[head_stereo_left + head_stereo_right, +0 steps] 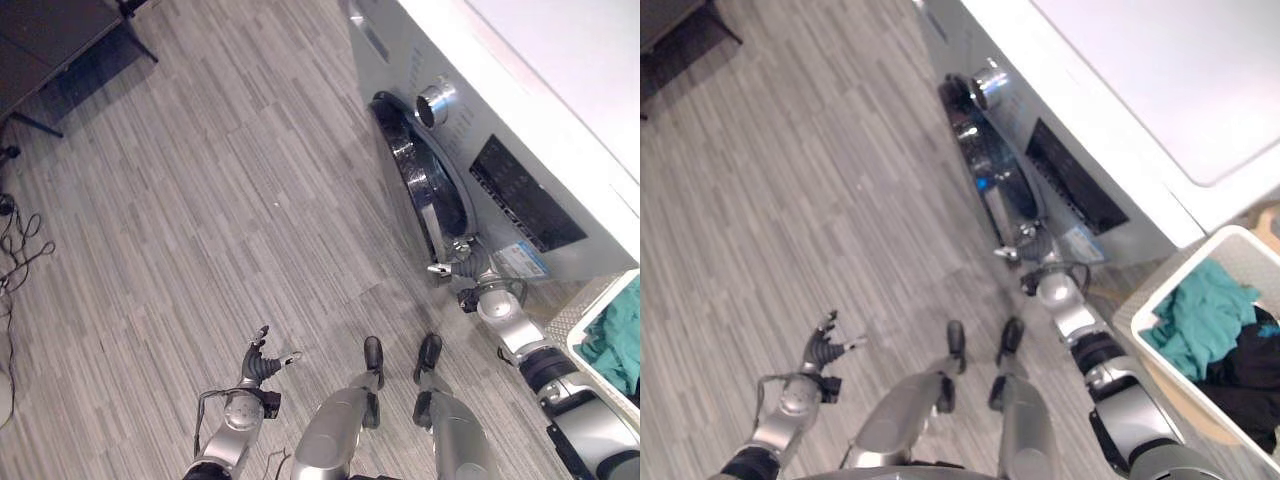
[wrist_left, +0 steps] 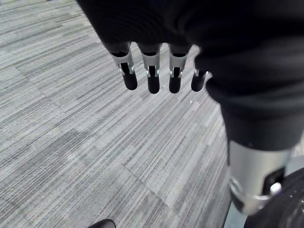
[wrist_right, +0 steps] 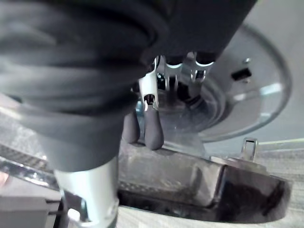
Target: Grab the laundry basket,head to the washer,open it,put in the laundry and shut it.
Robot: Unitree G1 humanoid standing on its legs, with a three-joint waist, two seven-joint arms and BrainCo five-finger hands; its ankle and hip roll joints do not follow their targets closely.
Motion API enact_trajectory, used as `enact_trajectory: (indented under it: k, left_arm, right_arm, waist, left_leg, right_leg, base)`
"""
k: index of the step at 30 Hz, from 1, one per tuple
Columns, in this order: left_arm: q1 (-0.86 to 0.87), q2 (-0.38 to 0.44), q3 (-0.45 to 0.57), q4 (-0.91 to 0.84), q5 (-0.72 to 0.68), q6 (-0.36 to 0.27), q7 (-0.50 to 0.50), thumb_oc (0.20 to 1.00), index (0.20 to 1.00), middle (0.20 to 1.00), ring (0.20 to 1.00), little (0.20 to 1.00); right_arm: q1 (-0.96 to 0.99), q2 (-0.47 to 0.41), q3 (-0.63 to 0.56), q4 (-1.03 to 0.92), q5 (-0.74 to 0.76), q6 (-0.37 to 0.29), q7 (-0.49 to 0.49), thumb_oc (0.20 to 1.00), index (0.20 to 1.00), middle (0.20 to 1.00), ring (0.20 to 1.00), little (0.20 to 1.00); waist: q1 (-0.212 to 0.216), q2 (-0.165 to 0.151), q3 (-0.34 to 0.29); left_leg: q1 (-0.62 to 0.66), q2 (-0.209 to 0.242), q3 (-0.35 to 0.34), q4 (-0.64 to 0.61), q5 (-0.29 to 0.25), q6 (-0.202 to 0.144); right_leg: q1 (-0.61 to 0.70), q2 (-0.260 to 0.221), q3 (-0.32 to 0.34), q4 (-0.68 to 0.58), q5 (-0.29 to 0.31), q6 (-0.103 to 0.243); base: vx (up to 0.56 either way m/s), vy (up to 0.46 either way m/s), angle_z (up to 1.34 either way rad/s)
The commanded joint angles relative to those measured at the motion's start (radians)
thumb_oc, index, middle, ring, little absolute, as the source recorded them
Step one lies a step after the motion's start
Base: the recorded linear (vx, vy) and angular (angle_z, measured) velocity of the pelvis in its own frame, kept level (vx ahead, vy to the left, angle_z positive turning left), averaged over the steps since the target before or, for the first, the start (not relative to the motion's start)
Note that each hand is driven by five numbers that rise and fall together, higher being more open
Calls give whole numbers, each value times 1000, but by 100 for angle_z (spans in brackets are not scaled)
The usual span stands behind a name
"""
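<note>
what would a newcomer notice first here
The washer along the right, with the right hand at its round door's edge. Next, the white basket of teal and dark laundry at lower right. The left hand hangs open over bare floor.

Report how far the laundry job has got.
Done: the laundry basket stands beside the washer, clothes still inside. In hand: the right hand is at the edge of the washer door, which is partly open; its grip is unclear. The left hand hangs open over the floor. Left: open the door further, load, shut.
</note>
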Motion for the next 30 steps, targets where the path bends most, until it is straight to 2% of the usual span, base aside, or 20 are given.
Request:
enact_trajectory:
  k: [1,2,3,6,9,12,15,17,19,21,23,24,27,30]
  left_arm:
    - [16,56,4,-6,-40,-21,25,1000,1000,1000,1000,1000]
    - [17,57,4,-6,-40,-21,25,1000,1000,1000,1000,1000]
    - [18,55,-6,-10,-32,-15,21,1000,1000,1000,1000,1000]
    - [13,58,-20,-18,-38,-18,20,1000,1000,1000,1000,1000]
    - [-16,73,-57,-21,-63,-38,26,1000,1000,1000,1000,1000]
    - [-25,82,-64,-29,-77,-46,26,1000,1000,1000,1000,1000]
    - [-17,92,-52,-48,-89,-47,20,1000,1000,1000,1000,1000]
    - [-14,92,-39,-61,-80,-38,15,1000,1000,1000,1000,1000]
    - [-14,90,-38,-67,-78,-36,13,1000,1000,1000,1000,1000]
    - [-34,66,-28,-93,-59,-26,11,1000,1000,1000,1000,1000]
    - [-49,54,-26,-117,-51,-23,12,1000,1000,1000,1000,1000]
    - [-85,45,-17,-158,-40,-26,9,1000,1000,1000,1000,1000]
    - [-102,54,-9,-196,-20,-24,13,1000,1000,1000,1000,1000]
    - [-146,63,-4,-200,-17,-22,29,1000,1000,1000,1000,1000]
  right_arm:
    - [-41,119,108,-167,57,-63,69,1000,1000,1000,1000,1000]
    - [-41,120,108,-167,57,-63,69,1000,1000,1000,1000,1000]
    - [-61,176,195,-218,48,-71,124,1000,1000,1000,1000,1000]
    - [-124,222,239,-228,63,-79,143,1000,1000,1000,1000,1000]
    - [-277,276,228,-205,172,-99,118,1000,1000,1000,1000,1000]
    - [-328,270,197,-188,213,-105,91,1000,1000,1000,1000,1000]
    - [-324,205,158,-221,241,-97,65,1000,1000,1000,1000,1000]
    - [-252,135,121,-256,247,-92,64,1000,1000,1000,1000,1000]
    - [-220,115,111,-277,242,-89,69,1000,1000,1000,1000,1000]
    - [-52,45,75,-378,202,-89,101,1000,1000,1000,1000,1000]
    - [19,13,64,-429,172,-88,129,1000,1000,1000,1000,1000]
    - [132,-37,73,-480,90,-90,187,1000,1000,1000,1000,1000]
    - [235,-42,99,-465,46,-83,239,1000,1000,1000,1000,1000]
    - [277,-38,94,-426,30,-82,241,1000,1000,1000,1000,1000]
  waist:
    - [44,-76,-27]
    - [44,-76,-27]
    - [58,-82,-23]
    - [79,-81,-19]
    - [122,-77,-12]
    - [141,-73,-11]
    - [153,-74,-16]
    - [142,-83,-13]
    - [138,-85,-12]
    - [98,-96,-3]
    - [73,-99,1]
    - [17,-106,6]
    - [-25,-118,6]
    - [-37,-138,8]
  left_leg:
    - [-29,21,-79,-30,42,-58]
    - [-29,21,-79,-30,42,-58]
    - [-23,20,-86,-27,36,-57]
    - [-22,17,-98,-22,34,-57]
    - [-39,7,-132,-13,37,-59]
    - [-51,0,-152,-10,40,-61]
    - [-60,-11,-179,-21,47,-61]
    - [-59,-13,-185,-37,53,-63]
    - [-59,-13,-184,-39,54,-64]
    - [-51,-9,-164,-49,50,-65]
    - [-44,-5,-143,-49,43,-64]
    - [-26,8,-93,-34,18,-62]
    - [-6,24,-72,-20,5,-62]
    - [-20,27,-129,-4,4,-71]
  right_leg:
    - [77,-67,26,33,-110,94]
    - [77,-67,26,33,-110,94]
    - [89,-66,21,29,-113,94]
    - [97,-67,11,31,-117,93]
    - [100,-73,-16,35,-119,90]
    - [102,-74,-33,32,-121,89]
    - [109,-72,-61,26,-128,87]
    - [109,-70,-67,23,-129,88]
    - [108,-70,-66,24,-129,88]
    - [102,-70,-48,19,-122,92]
    - [95,-72,-28,22,-117,95]
    - [85,-69,19,25,-108,100]
    - [82,-45,81,25,-106,96]
    - [71,-28,111,27,-107,94]
  base:
    - [58,-1,-6]
    - [35,-8,-13]
    - [24,-13,-9]
    - [28,-29,4]
    - [17,-54,25]
    - [18,-35,60]
    - [44,-54,54]
    - [55,-31,43]
    - [23,-5,34]
    - [25,3,-18]
    - [-26,32,-80]
    - [-69,2,-100]
    - [-49,-43,-95]
    - [-22,-47,-80]
